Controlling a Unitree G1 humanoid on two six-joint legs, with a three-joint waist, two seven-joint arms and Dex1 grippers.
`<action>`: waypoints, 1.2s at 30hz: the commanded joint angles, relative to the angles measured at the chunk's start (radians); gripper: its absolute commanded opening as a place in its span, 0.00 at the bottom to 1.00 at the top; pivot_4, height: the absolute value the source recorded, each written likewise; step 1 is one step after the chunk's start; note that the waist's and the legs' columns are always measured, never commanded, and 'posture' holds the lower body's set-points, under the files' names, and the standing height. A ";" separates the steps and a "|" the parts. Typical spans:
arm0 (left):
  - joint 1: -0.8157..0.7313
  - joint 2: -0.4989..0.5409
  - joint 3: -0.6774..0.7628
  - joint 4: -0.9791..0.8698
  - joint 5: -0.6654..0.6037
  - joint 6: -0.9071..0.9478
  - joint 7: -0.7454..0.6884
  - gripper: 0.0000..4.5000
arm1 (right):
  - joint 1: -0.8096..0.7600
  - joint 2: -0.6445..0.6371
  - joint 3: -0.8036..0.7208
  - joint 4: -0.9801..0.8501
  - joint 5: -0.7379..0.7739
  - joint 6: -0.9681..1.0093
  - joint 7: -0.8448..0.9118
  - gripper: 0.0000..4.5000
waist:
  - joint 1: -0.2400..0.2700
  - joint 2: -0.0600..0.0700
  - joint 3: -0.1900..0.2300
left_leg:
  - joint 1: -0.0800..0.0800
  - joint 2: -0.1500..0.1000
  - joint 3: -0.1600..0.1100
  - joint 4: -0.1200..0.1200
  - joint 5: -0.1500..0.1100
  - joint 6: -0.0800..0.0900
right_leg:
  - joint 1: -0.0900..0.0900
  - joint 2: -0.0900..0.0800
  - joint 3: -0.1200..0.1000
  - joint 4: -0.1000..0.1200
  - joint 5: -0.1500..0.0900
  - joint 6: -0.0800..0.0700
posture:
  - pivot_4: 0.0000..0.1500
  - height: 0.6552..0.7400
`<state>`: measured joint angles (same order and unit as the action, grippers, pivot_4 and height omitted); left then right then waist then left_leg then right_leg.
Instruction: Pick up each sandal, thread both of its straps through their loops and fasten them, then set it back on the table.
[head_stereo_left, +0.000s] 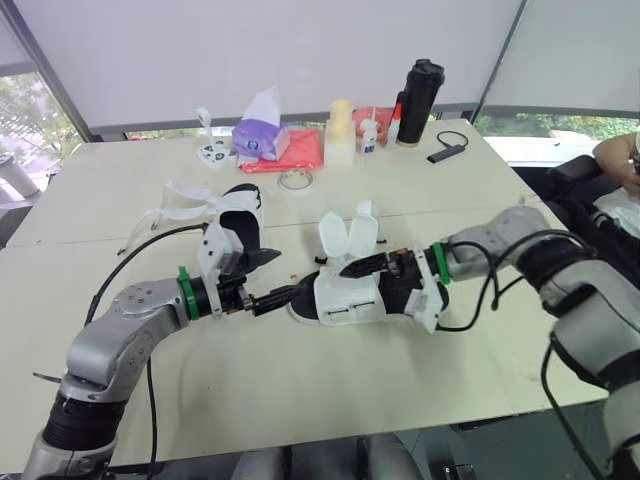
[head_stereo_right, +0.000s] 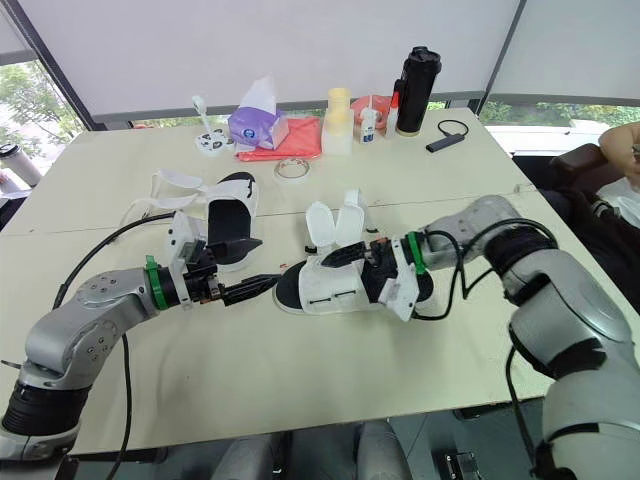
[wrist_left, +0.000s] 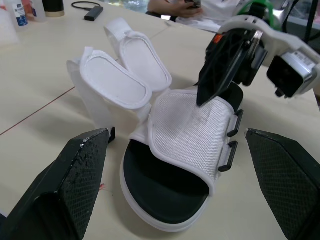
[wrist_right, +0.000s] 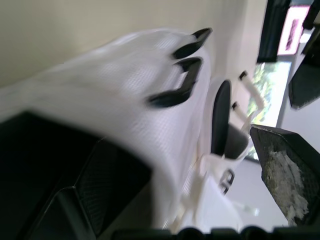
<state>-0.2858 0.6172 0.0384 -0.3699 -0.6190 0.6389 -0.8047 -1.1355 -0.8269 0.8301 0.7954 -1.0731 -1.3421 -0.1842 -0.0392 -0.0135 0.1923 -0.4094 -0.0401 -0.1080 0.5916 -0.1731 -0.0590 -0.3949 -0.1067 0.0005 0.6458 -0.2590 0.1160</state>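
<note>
Across the surface (head_stereo_left: 300, 400): near sandal (head_stereo_left: 350, 295) lying crosswise, toe toward left gripper (head_stereo_left: 272, 278), heel toward right gripper (head_stereo_left: 365, 268). Left fingers released, spread wide just off the toe. Right fingers parted astride the white mesh upper, one touching it. Straps (head_stereo_left: 350, 232) upright, unthreaded. Black loops (wrist_left: 232, 140) on the near flap, probably easier for the right arm.

Lighting: bright, even daylight came from windows (head_stereo_left: 25, 105) behind white blinds (head_stereo_left: 270, 50). Shadows under sandal (head_stereo_left: 352, 296) on bench (head_stereo_left: 300, 385) were soft and faint. Window corners were partly washed out.
</note>
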 joint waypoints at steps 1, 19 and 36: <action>-0.007 0.008 0.006 -0.001 0.011 -0.030 -0.015 1.00 | 0.061 -0.084 -0.076 -0.118 0.215 0.024 0.202 0.98 | -0.003 0.000 0.000 | 0.000 0.000 0.000 0.000 0.000 0.000 | 0.000 0.000 0.000 0.000 0.000 0.000 | 1.00 1.00; -0.010 0.000 -0.069 0.158 0.162 -0.228 -0.119 0.79 | 0.523 -0.274 -0.482 -0.850 1.301 1.231 0.987 1.00 | 0.002 0.000 0.000 | -0.001 0.002 0.001 0.000 -0.002 0.003 | 0.000 0.000 0.000 0.000 -0.003 -0.001 | 1.00 1.00; -0.128 -0.082 -0.161 0.382 0.244 -0.332 -0.240 0.01 | 0.537 -0.023 -0.701 -1.099 1.379 1.793 0.900 1.00 | 0.028 0.000 0.000 | -0.016 0.001 -0.001 0.005 -0.002 0.003 | -0.011 -0.001 -0.003 -0.002 -0.003 0.000 | 1.00 1.00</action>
<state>-0.3958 0.5370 -0.1316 0.0206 -0.3660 0.3048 -1.0390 -0.5924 -0.8521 0.1754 -0.2635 0.3160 0.4456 0.7218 -0.0117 -0.0134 0.1926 -0.4251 -0.0395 -0.1088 0.5968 -0.1752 -0.0558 -0.4059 -0.1074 -0.0024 0.6436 -0.2616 0.1162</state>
